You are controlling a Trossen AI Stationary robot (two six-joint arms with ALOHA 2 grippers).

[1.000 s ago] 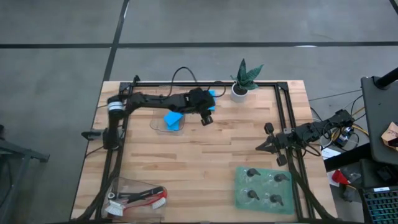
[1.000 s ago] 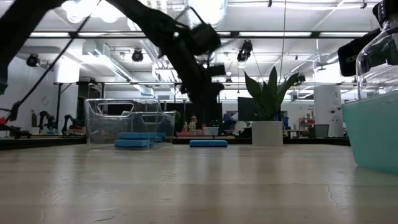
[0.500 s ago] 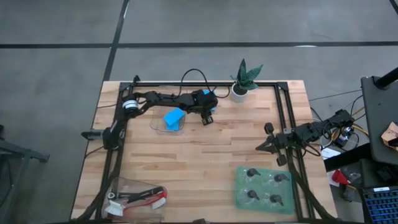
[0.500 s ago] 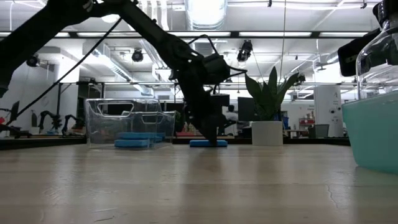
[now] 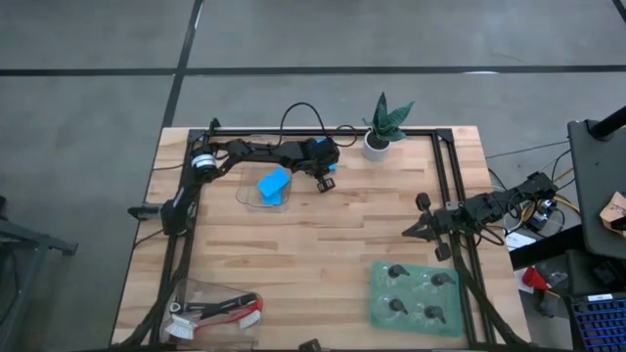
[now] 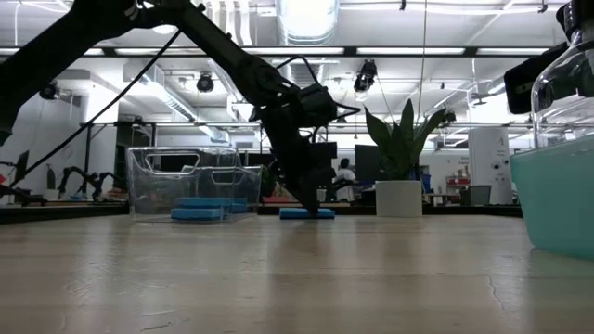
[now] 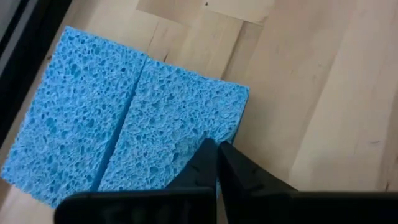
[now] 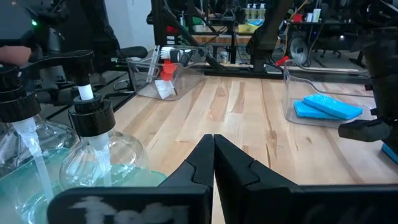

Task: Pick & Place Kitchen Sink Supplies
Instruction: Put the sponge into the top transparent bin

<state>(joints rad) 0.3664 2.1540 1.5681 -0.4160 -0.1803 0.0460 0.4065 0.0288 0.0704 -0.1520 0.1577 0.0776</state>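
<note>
1. My left claw (image 7: 216, 163) is pressed together at the edge of a blue sponge (image 7: 127, 121) lying flat on the tabletop (image 5: 323, 244), just beside the potted plant (image 5: 383, 125); I cannot tell whether any sponge is pinched.
2. I should lift slowly and check that the sponge rises before swinging toward the clear tray (image 5: 262, 193), farther from the plant.
3. My right claw (image 8: 213, 155), pressed together and empty, waits well apart from the plant.
4. Beyond the wooden tabletop lies a bright workshop.

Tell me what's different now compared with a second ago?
The left arm swung down toward the table's far edge, and its tool closed its fingers at the loose blue sponge lying there; whether it grips it is unclear. The other two sponges in the clear tray, the brushes, the green pump bottles and the right arm's shut tool stayed put.
</note>
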